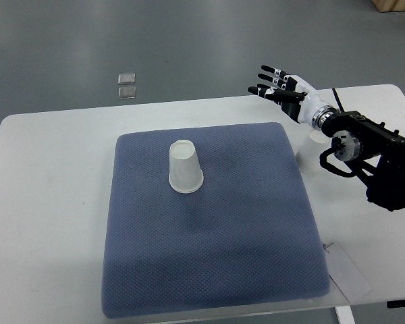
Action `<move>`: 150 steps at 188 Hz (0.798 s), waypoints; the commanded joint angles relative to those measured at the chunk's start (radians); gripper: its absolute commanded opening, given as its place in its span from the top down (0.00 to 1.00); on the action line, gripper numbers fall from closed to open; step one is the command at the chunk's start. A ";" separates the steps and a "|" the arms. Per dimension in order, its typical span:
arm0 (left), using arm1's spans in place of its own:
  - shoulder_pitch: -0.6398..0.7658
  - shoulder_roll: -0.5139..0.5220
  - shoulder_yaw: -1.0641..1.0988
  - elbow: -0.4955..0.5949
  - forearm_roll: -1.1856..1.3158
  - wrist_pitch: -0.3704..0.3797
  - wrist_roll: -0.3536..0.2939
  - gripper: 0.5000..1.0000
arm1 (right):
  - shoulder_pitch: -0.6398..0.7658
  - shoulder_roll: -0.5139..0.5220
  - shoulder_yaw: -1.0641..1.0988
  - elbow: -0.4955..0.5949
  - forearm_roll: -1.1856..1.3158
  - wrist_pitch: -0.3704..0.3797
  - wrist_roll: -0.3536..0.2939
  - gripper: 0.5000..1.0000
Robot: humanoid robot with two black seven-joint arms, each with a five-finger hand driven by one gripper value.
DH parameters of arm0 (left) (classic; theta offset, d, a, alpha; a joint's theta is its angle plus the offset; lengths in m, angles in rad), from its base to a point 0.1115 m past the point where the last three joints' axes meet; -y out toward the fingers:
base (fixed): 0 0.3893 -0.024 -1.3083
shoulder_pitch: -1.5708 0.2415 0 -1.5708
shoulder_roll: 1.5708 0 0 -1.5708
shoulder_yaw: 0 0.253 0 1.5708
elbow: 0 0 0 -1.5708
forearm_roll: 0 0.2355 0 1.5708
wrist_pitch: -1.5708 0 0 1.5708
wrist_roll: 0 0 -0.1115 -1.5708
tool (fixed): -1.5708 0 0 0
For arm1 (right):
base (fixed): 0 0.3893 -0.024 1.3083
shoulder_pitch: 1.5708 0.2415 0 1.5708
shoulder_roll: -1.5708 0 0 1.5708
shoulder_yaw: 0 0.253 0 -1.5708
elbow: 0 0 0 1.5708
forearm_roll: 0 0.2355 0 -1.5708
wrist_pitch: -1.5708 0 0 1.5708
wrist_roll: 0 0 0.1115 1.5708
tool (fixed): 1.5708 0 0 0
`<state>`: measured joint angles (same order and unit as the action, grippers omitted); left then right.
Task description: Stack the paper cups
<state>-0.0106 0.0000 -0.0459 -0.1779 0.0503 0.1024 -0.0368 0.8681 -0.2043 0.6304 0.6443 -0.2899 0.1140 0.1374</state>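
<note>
Two paper cups were in play, and neither had been touched yet. One cup [185, 167] stood upside down on the blue mat [209, 270], a little left of the mat's middle and toward its far half, rim on the fabric. The second cup [310, 152] sat on the bare white desk [47, 202] just off the mat's right edge, partly hidden under the right arm [371, 145], so which way up it stood could not be told. The right robot hand [278, 86] hovered beyond that cup near the desk's far edge, fingers spread and straight, holding nothing, pointing left. No left arm showed at all. By the look of it, this was the reach stage: no grasp made, stacking not begun. The next move likely called for bringing that open hand back and down beside the near cup, closing gently on its thin wall without crushing it, then carrying it over the mat and lowering it squarely onto the inverted one.
</note>
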 commanded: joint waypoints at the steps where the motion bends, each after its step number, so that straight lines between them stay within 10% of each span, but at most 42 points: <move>1: 0.000 0.000 0.001 0.001 0.000 0.000 0.000 0.00 | 0.000 0.000 0.000 0.000 0.000 -0.001 0.001 0.17; 150: 0.000 0.000 0.000 0.000 0.000 -0.001 0.000 0.00 | 0.002 -0.010 0.000 -0.037 0.012 0.050 0.077 0.17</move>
<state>-0.0106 0.0000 -0.0460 -0.1779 0.0507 0.1023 -0.0368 0.8655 -0.2099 0.6312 0.6115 -0.2776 0.1361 0.2179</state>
